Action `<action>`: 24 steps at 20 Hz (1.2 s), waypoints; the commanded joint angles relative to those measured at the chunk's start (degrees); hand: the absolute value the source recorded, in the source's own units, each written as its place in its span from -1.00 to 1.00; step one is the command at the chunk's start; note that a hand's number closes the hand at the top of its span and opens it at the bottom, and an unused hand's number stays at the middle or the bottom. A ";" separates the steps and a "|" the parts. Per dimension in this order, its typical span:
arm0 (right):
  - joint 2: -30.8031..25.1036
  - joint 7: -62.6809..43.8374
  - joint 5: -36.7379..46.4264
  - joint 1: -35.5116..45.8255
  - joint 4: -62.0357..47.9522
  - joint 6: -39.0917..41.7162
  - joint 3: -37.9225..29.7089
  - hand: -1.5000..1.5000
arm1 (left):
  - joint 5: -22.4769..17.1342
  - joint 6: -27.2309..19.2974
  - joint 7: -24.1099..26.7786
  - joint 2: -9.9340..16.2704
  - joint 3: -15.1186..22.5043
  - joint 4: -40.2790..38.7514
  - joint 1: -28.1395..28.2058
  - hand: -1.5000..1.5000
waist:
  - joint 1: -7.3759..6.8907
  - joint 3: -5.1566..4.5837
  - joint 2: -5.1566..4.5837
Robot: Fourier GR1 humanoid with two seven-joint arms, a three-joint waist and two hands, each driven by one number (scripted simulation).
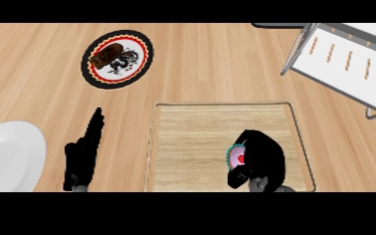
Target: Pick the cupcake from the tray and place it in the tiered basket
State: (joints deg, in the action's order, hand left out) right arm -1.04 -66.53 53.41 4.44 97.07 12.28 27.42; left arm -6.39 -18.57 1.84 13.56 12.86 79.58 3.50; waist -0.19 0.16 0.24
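Cupcake (236,158) sits on the tray (220,110), right hand (258,160) curled round it; the lift looks begun at most, carry and placing remain. Left hand (82,154) rests straight-fingered beside the tray. Farther off, a plate (117,58) with a brown item lies on the wooden counter (213,55); the basket (334,59) waits far right.

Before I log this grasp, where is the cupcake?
In the head view the cupcake sits on the wooden tray, lower right, with the right hand curled around it.
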 commanded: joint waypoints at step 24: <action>-44.93 55.42 -41.57 -4.10 -6.89 5.47 -65.29 1.00 | 0.50 -0.26 -1.32 -0.70 -1.33 1.78 3.45 0.00 | 1.91 -0.18 0.23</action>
State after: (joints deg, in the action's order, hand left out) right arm -42.19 -14.36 17.93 0.41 89.37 16.36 -28.45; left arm -5.67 -19.24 0.27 12.92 11.54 81.36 5.41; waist 2.04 0.21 0.54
